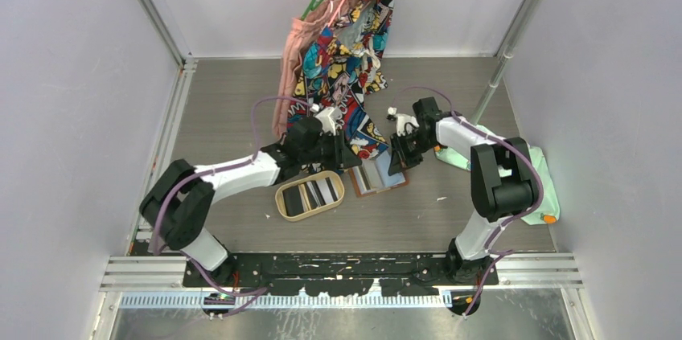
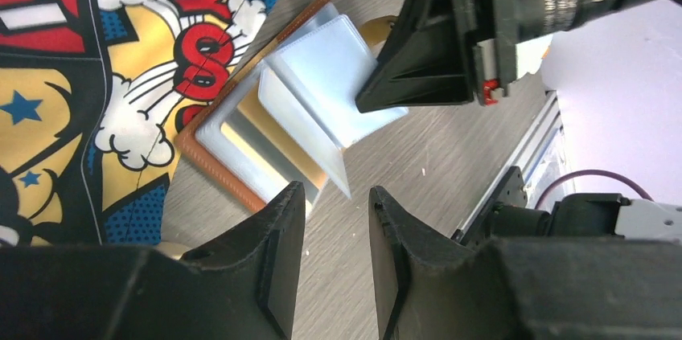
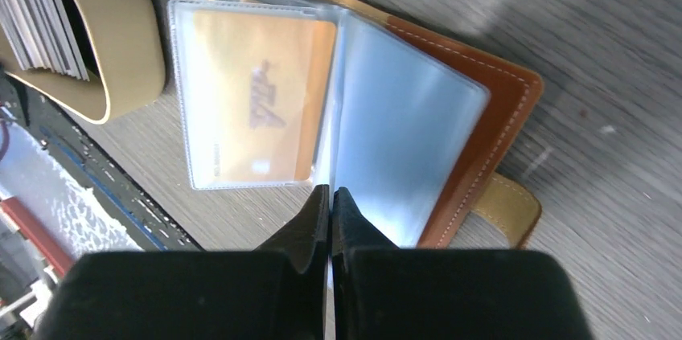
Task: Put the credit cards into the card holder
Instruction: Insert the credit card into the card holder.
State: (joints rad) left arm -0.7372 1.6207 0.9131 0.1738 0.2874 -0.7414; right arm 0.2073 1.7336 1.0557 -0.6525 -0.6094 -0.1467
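Note:
The tan-brown card holder [image 1: 378, 179] lies open on the table, its clear sleeves fanned out. A yellow card [image 3: 249, 99] sits inside one sleeve and also shows in the left wrist view [image 2: 273, 124]. My right gripper [image 3: 330, 191] is shut on the edge of a clear sleeve of the holder [image 3: 499, 107] and holds that page upright. My left gripper [image 2: 334, 205] is open and empty, just near of the holder [image 2: 211, 165]. Black and striped cards [image 1: 312, 194] lie in the oval wooden tray [image 1: 281, 197].
A colourful comic-print cloth [image 1: 350, 51] and a pink garment [image 1: 293, 51] hang from a hanger down onto the table behind the holder. A mint cloth [image 1: 543, 175] lies at the right. A metal pole [image 1: 503, 59] stands at the back right.

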